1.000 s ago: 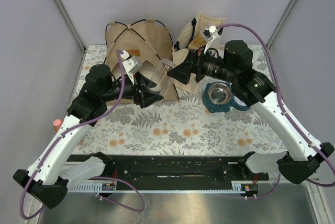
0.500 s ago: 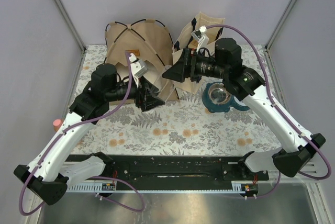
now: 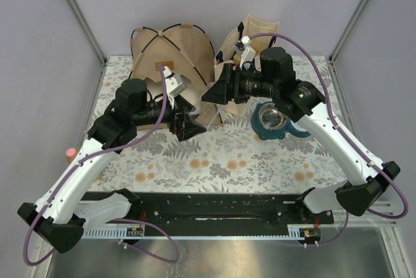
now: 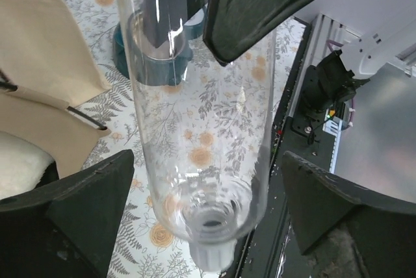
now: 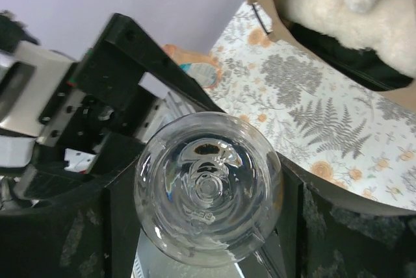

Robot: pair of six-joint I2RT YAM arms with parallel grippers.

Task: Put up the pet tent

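Observation:
The tan canvas pet tent (image 3: 172, 50) with thin black poles stands at the back of the table; its fabric also shows in the left wrist view (image 4: 45, 63). A clear plastic bottle (image 4: 195, 128) hangs in the air between my two grippers. My right gripper (image 3: 216, 89) is shut on the bottle's base end (image 5: 208, 190), a finger against each side. My left gripper (image 3: 187, 124) is open around the capped neck end, with a small gap at each finger (image 4: 78, 213). The tent's pom-pom is clearly visible.
A cream tote bag (image 3: 250, 37) stands to the right of the tent. A fluffy white pillow (image 5: 344, 12) lies in the tent's opening. A blue bowl (image 3: 273, 119) sits under the right forearm. A pink object (image 3: 69, 154) is at the table's left edge.
My right gripper has moved down a little and closed on the bottle's base end. My left gripper has opened wider.

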